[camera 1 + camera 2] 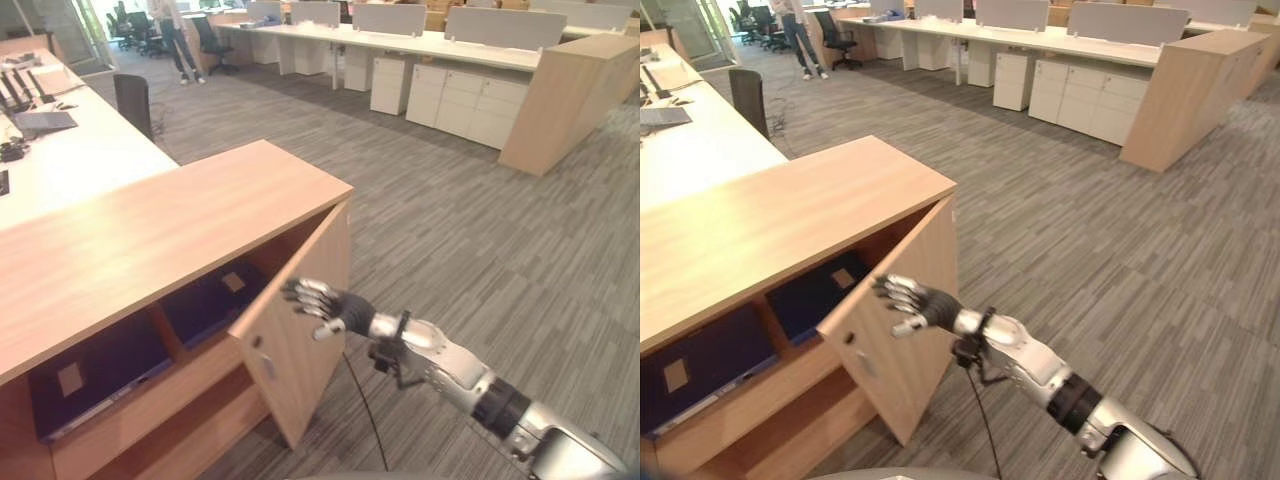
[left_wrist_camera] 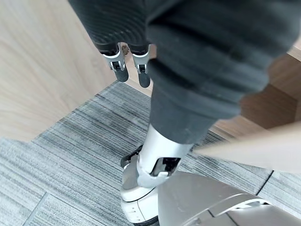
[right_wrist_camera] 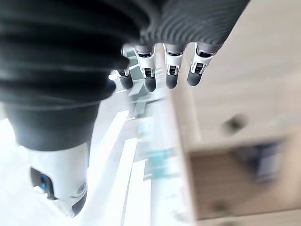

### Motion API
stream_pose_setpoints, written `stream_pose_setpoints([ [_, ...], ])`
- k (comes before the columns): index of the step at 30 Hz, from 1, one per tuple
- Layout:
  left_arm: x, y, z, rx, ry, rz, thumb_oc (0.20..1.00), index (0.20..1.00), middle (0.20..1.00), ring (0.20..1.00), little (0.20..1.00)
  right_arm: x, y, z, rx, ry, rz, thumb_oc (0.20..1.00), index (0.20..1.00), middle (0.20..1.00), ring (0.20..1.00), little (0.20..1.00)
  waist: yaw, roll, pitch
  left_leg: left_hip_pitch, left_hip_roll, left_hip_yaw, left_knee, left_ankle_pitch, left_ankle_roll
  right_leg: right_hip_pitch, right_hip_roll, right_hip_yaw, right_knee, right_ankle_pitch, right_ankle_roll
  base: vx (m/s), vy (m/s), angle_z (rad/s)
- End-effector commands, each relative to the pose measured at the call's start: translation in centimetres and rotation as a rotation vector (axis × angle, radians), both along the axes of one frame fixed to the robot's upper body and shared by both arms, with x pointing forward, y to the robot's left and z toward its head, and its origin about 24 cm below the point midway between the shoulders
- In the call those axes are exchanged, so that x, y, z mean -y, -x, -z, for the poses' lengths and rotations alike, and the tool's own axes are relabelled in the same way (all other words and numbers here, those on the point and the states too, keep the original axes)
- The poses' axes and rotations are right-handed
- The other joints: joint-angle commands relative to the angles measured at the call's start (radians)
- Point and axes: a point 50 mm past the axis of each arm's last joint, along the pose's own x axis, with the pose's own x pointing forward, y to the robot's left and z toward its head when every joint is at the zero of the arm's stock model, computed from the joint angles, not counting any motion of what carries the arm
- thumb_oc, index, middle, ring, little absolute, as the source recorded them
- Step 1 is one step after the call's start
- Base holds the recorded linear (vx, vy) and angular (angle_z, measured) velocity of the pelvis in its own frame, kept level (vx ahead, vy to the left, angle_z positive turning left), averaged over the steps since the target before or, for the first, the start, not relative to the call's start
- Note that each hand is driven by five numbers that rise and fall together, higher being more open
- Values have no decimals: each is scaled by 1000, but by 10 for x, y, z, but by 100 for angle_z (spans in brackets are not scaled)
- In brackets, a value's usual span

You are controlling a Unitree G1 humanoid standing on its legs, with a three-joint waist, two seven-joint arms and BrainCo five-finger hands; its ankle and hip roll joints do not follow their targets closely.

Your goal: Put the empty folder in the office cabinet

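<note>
The office cabinet (image 1: pixel 150 235) is occupying the left half of the left eye view, its wooden top running from the lower left edge up to centre frame; its left end is being cut off by the frame edge. The cabinet door (image 1: pixel 300 320) is standing ajar at lower centre, swung outward over the grey carpet (image 1: pixel 480 230), which is lying open across the whole right side. Inside, an upper shelf is showing two compartments, each holding a dark folder: one folder (image 1: pixel 85 375) at lower left, partly cut off by the frame, and a second folder (image 1: pixel 212 300) just beside the door, partly hidden behind the door's edge. Whether either of them is empty cannot be told. The right hand (image 1: pixel 322 303) is reaching in from the lower right, fingers straight and spread, holding nothing, at the door's outer face near its free edge; contact cannot be confirmed. The left hand (image 2: pixel 129 61) is showing in the left wrist view, fingers hanging straight, holding nothing, beside a wooden panel.
</note>
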Motion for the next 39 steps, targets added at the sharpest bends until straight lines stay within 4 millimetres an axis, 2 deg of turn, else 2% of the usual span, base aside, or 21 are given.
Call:
stream_pose_setpoints([
  [1, -14, -8, -4, -31, -73, 92, 1000, 1000, 1000, 1000, 1000, -21, 4, -27, 3, -196, -60, 1000, 1000, 1000, 1000, 1000, 20, -54, 15, -81, 16, 4, 12, 128, -15, 49, -10, 17, 16, -161, 14, 0, 0, 0],
  [5, -14, -10, -4, -21, -79, 77, 1000, 1000, 1000, 1000, 1000, -27, 11, -20, -21, -175, -93, 1000, 1000, 1000, 1000, 1000, 20, -56, 16, -83, 20, 5, 12, 129, -17, 43, -9, 18, 19, -162, 12, 0, 0, 0],
  [8, -16, -13, -5, -10, -78, 68, 1000, 1000, 1000, 1000, 1000, -21, 14, -7, -32, -105, -96, 1000, 1000, 1000, 1000, 1000, 15, -57, 18, -84, 21, 7, 9, 132, -19, 42, -8, 18, 19, -162, 13, 0, 0, 0],
  [9, -16, -14, -5, -5, -75, 67, 1000, 1000, 1000, 1000, 1000, -14, 16, 4, -13, -18, -96, 1000, 1000, 1000, 1000, 1000, 12, -58, 20, -87, 21, 7, 7, 135, -21, 40, -7, 18, 19, -161, 14, 0, 0, 0],
  [10, -16, -14, -5, -5, -75, 67, 1000, 1000, 1000, 1000, 1000, -14, 16, 4, -13, -18, -96, 1000, 1000, 1000, 1000, 1000, 12, -58, 19, -87, 21, 7, 7, 135, -21, 40, -7, 18, 19, -161, 14, 0, 0, 0],
  [11, -16, -18, -5, 5, -62, 65, 1000, 1000, 1000, 1000, 1000, -2, 17, 27, 18, 167, -85, 1000, 1000, 1000, 1000, 1000, 7, -58, 23, -91, 20, 6, 5, 138, -23, 39, -7, 15, 21, -160, 15, 0, 0, 0],
  [12, -15, -18, -5, 5, -62, 65, 1000, 1000, 1000, 1000, 1000, -2, 17, 27, 18, 168, -85, 1000, 1000, 1000, 1000, 1000, 7, -57, 23, -91, 20, 5, 5, 138, -23, 39, -7, 15, 21, -160, 15, 0, 0, 0],
  [13, -15, -21, -6, 10, -56, 69, 1000, 1000, 1000, 1000, 1000, 4, 16, 33, 59, 247, -87, 1000, 1000, 1000, 1000, 1000, 5, -57, 25, -93, 21, 4, 5, 139, -23, 38, -9, 13, 21, -160, 16, 0, 0, 0],
  [15, -13, -26, -6, 19, -47, 83, 1000, 1000, 1000, 1000, 1000, 23, 14, 61, 72, 457, -58, 1000, 1000, 1000, 1000, 1000, 2, -53, 30, -103, 16, -6, 3, 145, -23, 32, -12, 6, 21, -158, 17, -27, 5, 0],
  [16, -11, -31, -6, 38, -40, 92, 1000, 1000, 1000, 1000, 1000, 49, 11, 85, 72, 631, 8, 1000, 1000, 1000, 1000, 1000, 2, -50, 44, -144, 9, -24, 28, 157, -24, 26, -19, -8, 18, -155, 18, -51, -18, 8],
  [17, -10, -34, -6, 51, -39, 94, 1000, 1000, 1000, 1000, 1000, 69, 11, 101, 45, 734, 66, 1000, 1000, 1000, 1000, 1000, 1, -55, 58, -179, 9, -28, 76, 153, -35, 35, -22, -9, 13, -168, 18, -103, -25, 19],
  [19, -4, -37, -4, 60, -23, 95, 1000, 1000, 1000, 1000, 1000, 105, 15, 128, -7, 930, 168, 1000, 1000, 1000, 1000, 1000, -3, -61, 81, -235, 14, 25, 159, 153, -24, 23, -36, -47, 17, -167, 9, -111, -21, 47],
  [20, -4, -37, -5, 60, -24, 96, 1000, 1000, 1000, 1000, 1000, 104, 15, 128, -6, 931, 170, 1000, 1000, 1000, 1000, 1000, -2, -62, 80, -239, 14, 23, 164, 150, -24, 22, -36, -48, 18, -168, 9, -105, -14, 86],
  [23, 5, -31, 0, 34, -4, 87, 1000, 1000, 1000, 1000, 1000, 163, 42, 181, -261, 1204, 380, 1000, 1000, 1000, 1000, 1000, 5, -75, 100, -300, -16, 83, 298, 43, 32, 14, -67, -118, 14, -155, 5, -124, -20, 76],
  [24, 11, -25, 3, -1, 0, 81, 1000, 1000, 1000, 1000, 1000, 191, 72, 205, -438, 1365, 457, 1000, 1000, 1000, 1000, 1000, 2, -71, 100, -304, -27, 137, 319, 7, 51, 12, -80, -172, 10, -149, 5, -109, 30, 86],
  [27, 14, -18, 6, -45, -7, 68, 1000, 1000, 1000, 1000, 1000, 219, 115, 223, -716, 1457, 634, 1000, 1000, 1000, 1000, 1000, -15, -60, 75, -264, -42, 237, 275, -18, 70, 10, -97, -229, 6, -134, 20, 20, 96, 98],
  [29, 11, -14, 6, -61, -18, 45, 1000, 1000, 1000, 1000, 1000, 229, 138, 228, -817, 1508, 676, 1000, 1000, 1000, 1000, 1000, -16, -55, 56, -238, -73, 239, 225, -22, 74, 18, -112, -254, 9, -119, 32, 103, 168, 94],
  [32, 8, -11, 5, -64, -31, 9, 1000, 1000, 1000, 1000, 1000, 227, 161, 234, -859, 1560, 627, 1000, 1000, 1000, 1000, 1000, -10, -64, 34, -215, -129, 212, 157, -23, 88, 24, -148, -288, 12, -97, 53, 88, 176, 70],
  [34, 9, -9, 5, -62, -30, -26, 1000, 1000, 1000, 1000, 1000, 224, 174, 238, -897, 1557, 583, 1000, 1000, 1000, 1000, 1000, -3, -58, 19, -191, -166, 192, 93, -28, 103, 19, -170, -299, 25, -93, 63, 75, 210, 56],
  [37, 8, -11, 5, -55, -33, -48, 1000, 1000, 1000, 1000, 1000, 226, 186, 240, -931, 1568, 550, 1000, 1000, 1000, 1000, 1000, 13, -53, -3, -171, -233, 142, 7, -13, 124, 34, -237, -355, 73, -78, 94, 99, 255, 61],
  [39, 9, -13, 5, -51, -33, -48, 1000, 1000, 1000, 1000, 1000, 229, 188, 239, -959, 1552, 596, 1000, 1000, 1000, 1000, 1000, 21, -50, -13, -156, -270, 107, -19, -19, 137, 51, -283, -388, 107, -72, 107, 133, 245, 68],
])
